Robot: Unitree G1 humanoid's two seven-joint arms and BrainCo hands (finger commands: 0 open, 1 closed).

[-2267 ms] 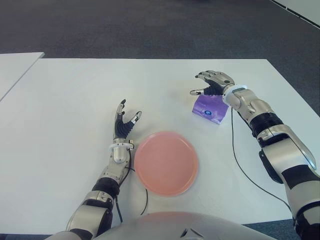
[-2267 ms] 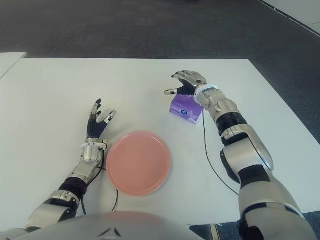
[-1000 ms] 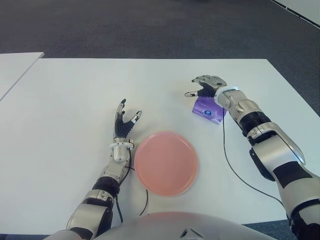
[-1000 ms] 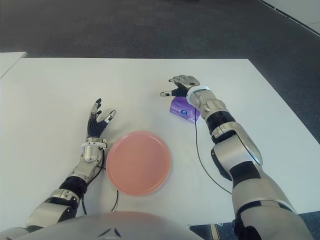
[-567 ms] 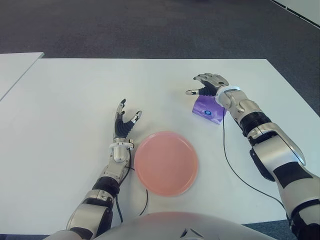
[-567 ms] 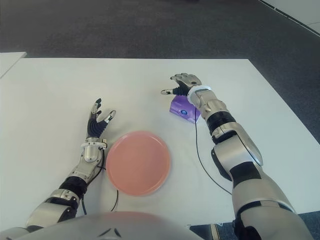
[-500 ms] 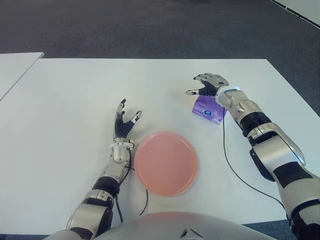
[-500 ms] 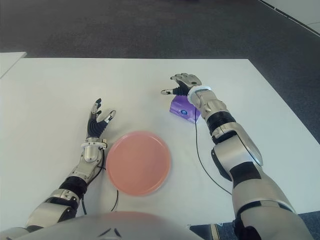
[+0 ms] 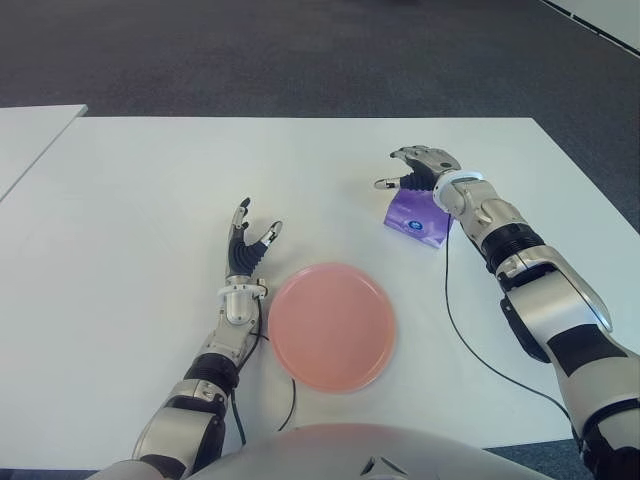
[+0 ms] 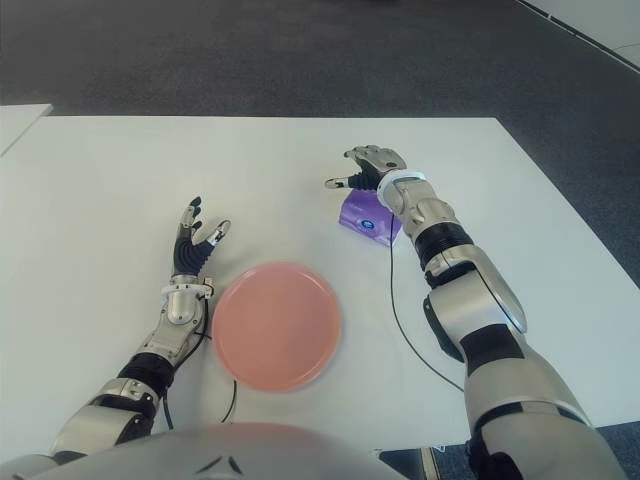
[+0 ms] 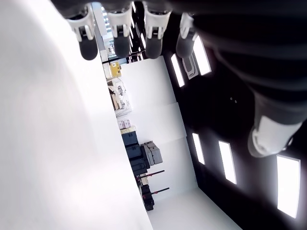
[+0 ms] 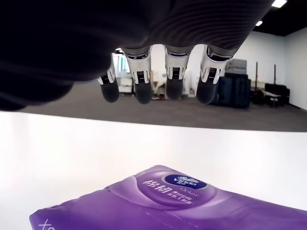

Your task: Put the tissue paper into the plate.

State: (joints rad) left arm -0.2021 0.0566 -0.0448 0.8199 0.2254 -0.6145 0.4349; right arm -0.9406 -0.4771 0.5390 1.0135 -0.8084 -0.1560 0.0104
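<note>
Reaching for the purple tissue pack (image 9: 417, 218), right of frame centre.
Right hand (image 9: 420, 168) hovers open above it; next, close on it, carry to pink plate (image 9: 331, 325). Left hand (image 9: 248, 246) open beside plate.

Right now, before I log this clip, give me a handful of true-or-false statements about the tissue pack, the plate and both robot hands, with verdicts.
1. The purple tissue pack lies inside the pink plate. False: it lies on the white table, beyond the plate toward the robot's right.
2. The right robot hand is over the pack with fingers spread, holding nothing. True.
3. The pink plate holds nothing. True.
4. The left robot hand grips the plate's rim. False: it shows open beside the plate, on its left, holding nothing.
5. A dark cable runs across the table near the right arm. True.
</note>
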